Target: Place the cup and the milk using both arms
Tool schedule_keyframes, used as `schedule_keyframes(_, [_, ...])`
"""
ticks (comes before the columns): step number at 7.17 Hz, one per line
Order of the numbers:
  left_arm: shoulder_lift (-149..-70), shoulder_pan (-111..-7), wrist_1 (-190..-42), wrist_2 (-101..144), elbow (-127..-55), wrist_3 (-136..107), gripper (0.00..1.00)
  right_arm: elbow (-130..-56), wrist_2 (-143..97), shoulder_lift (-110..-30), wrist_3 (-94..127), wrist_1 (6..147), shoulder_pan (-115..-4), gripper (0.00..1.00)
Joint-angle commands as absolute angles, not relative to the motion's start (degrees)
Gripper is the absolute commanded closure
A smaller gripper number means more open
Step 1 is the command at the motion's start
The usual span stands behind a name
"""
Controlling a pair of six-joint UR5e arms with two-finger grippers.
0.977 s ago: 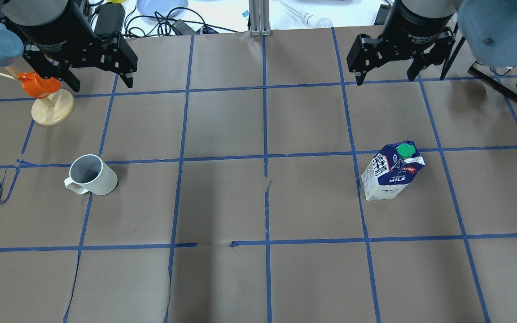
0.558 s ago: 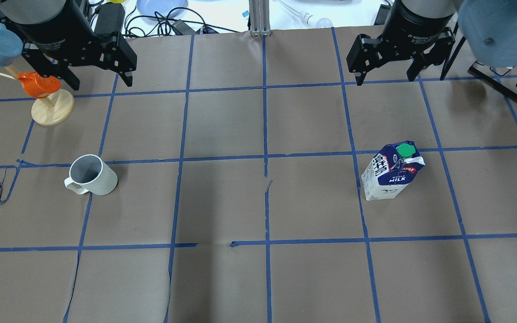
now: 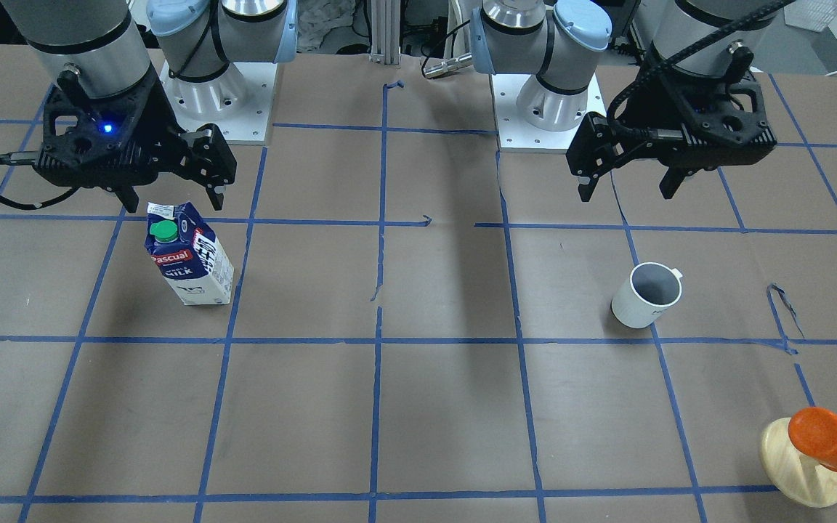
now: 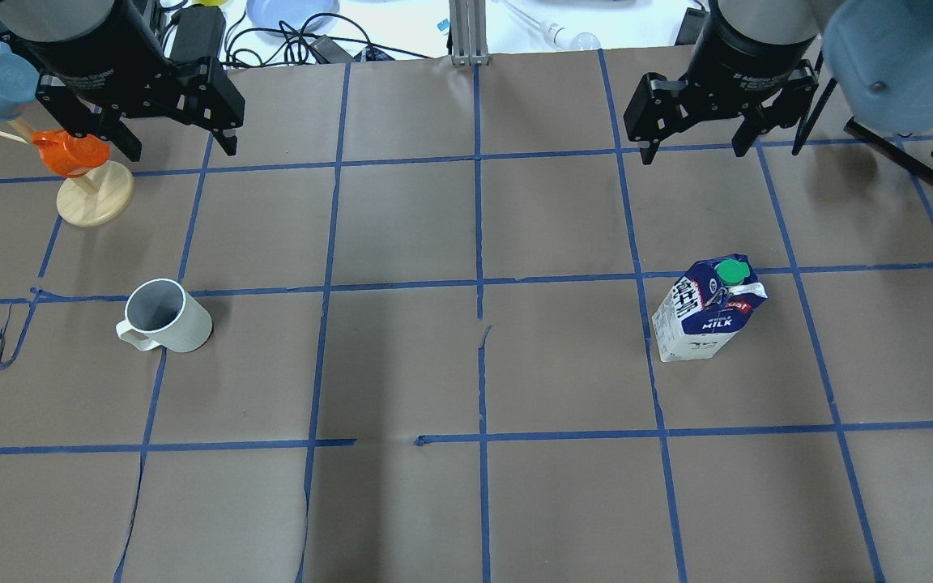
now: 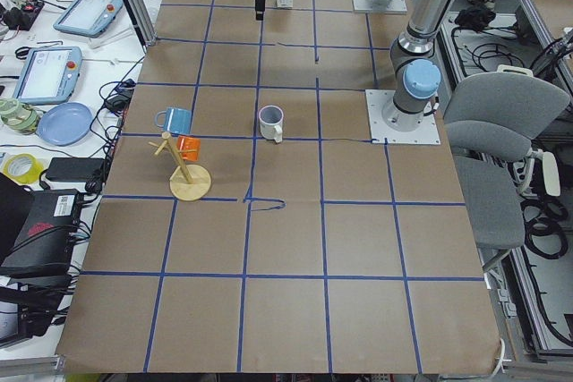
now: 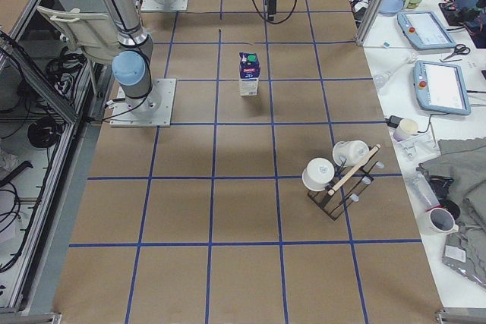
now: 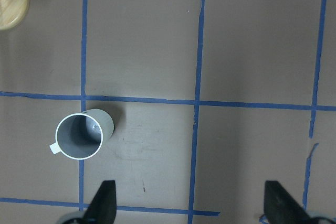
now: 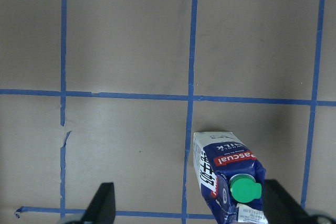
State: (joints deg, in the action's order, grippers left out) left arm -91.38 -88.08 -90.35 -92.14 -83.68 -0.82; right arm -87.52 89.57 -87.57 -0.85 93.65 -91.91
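Observation:
The white cup stands upright on the brown table's left half, handle to the left. It also shows in the front view and the left wrist view. The milk, a blue and white carton with a green cap, stands on the right half and shows in the front view and the right wrist view. My left gripper hangs open and empty above the table, beyond the cup. My right gripper hangs open and empty beyond the milk.
A wooden stand holding an orange cup and a blue cup is at the far left. A black rack with white cups sits at the far right. Cables and a blue plate lie behind the table.
The right gripper has shifted slightly in the overhead view while staying open. The cup and the milk have not moved.

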Motion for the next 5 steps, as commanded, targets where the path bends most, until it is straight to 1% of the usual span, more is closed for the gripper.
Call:
schedule_keyframes(1, [-91.32, -87.72, -90.44, -92.02, -83.67, -0.62, 0.00, -87.89, 89.56, -87.63, -0.88, 93.69, -91.93, 0.00])
schedule_keyframes(5, [-91.14, -87.37, -90.62, -92.37, -83.85, -0.09, 0.00, -87.80, 89.56, -87.71, -1.05, 93.69, -91.93, 0.00])
